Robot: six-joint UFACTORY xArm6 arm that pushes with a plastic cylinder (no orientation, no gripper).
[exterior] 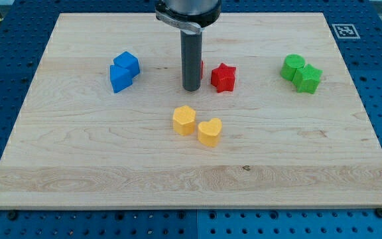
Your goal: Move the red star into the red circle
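Note:
The red star (pixel 223 77) lies on the wooden board a little right of centre, toward the view's top. The red circle (pixel 201 67) is almost wholly hidden behind my rod; only a thin red sliver shows at the rod's right edge, just left of the star. My tip (pixel 191 89) rests on the board just left of the star, with a small gap between them.
Two blue blocks (pixel 124 71) sit together at the left. Two green blocks (pixel 301 73) sit together at the right. A yellow hexagon-like block (pixel 184 120) and a yellow heart (pixel 209 132) lie below my tip. The board (pixel 78 166) ends on a blue pegboard frame.

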